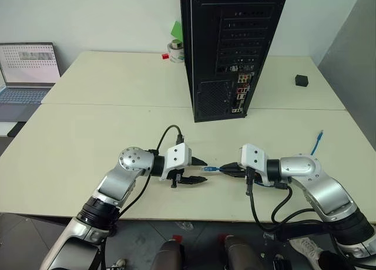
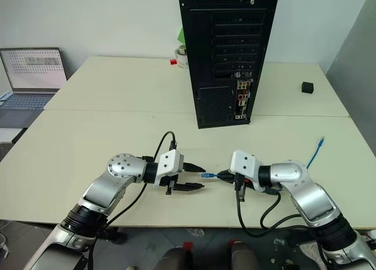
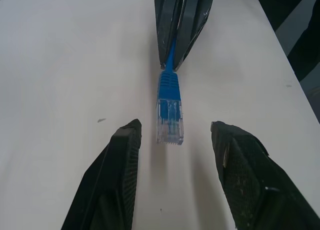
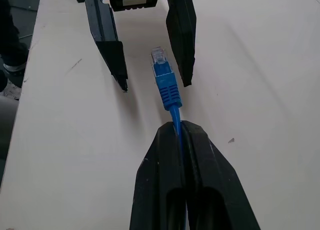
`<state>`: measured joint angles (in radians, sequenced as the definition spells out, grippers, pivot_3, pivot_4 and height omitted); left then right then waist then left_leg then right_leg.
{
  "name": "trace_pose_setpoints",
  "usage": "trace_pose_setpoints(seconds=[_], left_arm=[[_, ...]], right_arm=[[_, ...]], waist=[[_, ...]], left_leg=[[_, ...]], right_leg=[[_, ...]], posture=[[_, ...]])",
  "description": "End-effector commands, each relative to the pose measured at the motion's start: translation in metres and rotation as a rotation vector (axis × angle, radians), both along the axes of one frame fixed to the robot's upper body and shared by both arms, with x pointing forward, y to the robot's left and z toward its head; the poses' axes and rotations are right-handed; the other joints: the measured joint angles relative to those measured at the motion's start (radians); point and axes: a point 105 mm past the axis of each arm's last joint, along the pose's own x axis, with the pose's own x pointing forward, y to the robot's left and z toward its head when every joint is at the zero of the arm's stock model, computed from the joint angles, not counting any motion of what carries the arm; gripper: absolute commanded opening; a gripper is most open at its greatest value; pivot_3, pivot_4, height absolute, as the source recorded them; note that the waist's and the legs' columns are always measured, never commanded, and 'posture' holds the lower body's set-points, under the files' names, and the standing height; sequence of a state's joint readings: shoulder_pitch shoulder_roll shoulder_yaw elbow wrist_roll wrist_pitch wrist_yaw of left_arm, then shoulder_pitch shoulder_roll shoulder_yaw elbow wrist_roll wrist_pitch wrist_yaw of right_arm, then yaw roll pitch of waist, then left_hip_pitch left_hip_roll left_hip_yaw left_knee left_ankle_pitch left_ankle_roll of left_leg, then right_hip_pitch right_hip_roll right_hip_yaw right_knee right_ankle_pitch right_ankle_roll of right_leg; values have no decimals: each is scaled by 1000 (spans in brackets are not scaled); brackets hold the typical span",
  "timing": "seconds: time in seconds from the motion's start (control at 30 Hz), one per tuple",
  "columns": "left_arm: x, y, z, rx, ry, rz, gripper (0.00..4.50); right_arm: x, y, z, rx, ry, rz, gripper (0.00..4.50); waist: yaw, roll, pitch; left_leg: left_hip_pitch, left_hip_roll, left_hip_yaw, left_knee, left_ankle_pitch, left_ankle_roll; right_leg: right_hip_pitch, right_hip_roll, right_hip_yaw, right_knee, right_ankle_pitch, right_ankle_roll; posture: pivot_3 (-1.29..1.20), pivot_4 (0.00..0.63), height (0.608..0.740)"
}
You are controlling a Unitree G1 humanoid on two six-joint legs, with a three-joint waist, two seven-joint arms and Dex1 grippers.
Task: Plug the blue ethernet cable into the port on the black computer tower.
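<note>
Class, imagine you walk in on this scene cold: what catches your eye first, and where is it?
The two grippers meet tip to tip at the near table edge: the right gripper pinches the blue ethernet cable just behind its clear plug, which pokes between the open fingers of the left gripper. Behind them, mid-table, the black computer tower shows its rear face.

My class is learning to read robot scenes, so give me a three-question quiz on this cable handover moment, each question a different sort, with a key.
1. Which claw pinches the blue ethernet cable?
2. True or false: the cable's clear plug is already in the black computer tower.
3. The left claw is: A) shut on the plug, B) open around the plug, C) resting on the laptop.

Key:
1. The right claw, shut on the cord just behind the plug.
2. False; it hangs over the table between the claws.
3. B.
</note>
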<state>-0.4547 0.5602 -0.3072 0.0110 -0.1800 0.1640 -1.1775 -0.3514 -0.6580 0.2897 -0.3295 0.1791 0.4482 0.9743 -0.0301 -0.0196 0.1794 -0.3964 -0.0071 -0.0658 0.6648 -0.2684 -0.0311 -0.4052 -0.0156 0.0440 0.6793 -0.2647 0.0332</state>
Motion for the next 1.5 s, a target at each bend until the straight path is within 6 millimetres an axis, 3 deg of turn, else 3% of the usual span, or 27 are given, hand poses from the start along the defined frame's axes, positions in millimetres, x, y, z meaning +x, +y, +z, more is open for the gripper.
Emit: trace_pose_setpoints(seconds=[0.03,0.1,0.2,0.47,0.7,0.83,0.97,1.17,1.33,1.5], left_arm=[[5,-1,12,-44,-42,14,2342],[5,-1,13,-50,-38,10,2342],[4,-1,13,-51,-34,3,1910],[3,-4,12,-54,-25,-3,274],[2,-4,10,-48,-36,-13,273],[0,-5,14,-64,-111,-39,272],[-2,-4,18,-103,-203,-68,272],[-10,0,18,-78,-555,-193,272],[-5,5,29,-124,-912,-213,272],[3,12,35,-128,-1088,-188,272]], right_arm=[[-1,4,15,20,-54,16,0],[-2,4,14,19,-54,15,0],[-2,4,14,17,-54,15,0],[-3,3,13,13,-53,13,0],[-6,2,10,-6,-52,36,0],[-8,-2,6,-37,-37,60,823],[-7,-11,15,-32,-32,60,1757],[-12,-28,38,94,76,11,3236],[-15,-21,51,265,201,-43,3313],[-18,-5,50,387,305,-79,3313]], waist=[[0,0,0],[0,0,0],[0,0,0],[0,0,0],[0,0,0],[0,0,0],[0,0,0],[2,0,0],[2,0,0],[2,0,0]], left_leg=[[0,0,0,0,0,0],[0,0,0,0,0,0],[0,0,0,0,0,0],[0,0,0,0,0,0],[0,0,0,0,0,0],[0,0,0,0,0,0],[0,0,0,0,0,0],[0,0,0,0,0,0],[0,0,0,0,0,0],[0,-1,0,0,0,0]], right_leg=[[0,0,0,0,0,0],[0,0,0,0,0,0],[0,0,0,0,0,0],[0,0,0,0,0,0],[0,0,0,0,0,0],[0,0,0,0,0,0],[0,0,0,0,0,0],[0,-2,0,-1,0,0],[0,-4,0,-1,0,0],[0,-3,-1,0,0,0]], posture=[[0,150,740],[0,150,740],[0,150,740],[0,150,740],[0,150,740],[0,150,740],[0,150,740],[0,150,740],[0,150,740],[0,150,740]])
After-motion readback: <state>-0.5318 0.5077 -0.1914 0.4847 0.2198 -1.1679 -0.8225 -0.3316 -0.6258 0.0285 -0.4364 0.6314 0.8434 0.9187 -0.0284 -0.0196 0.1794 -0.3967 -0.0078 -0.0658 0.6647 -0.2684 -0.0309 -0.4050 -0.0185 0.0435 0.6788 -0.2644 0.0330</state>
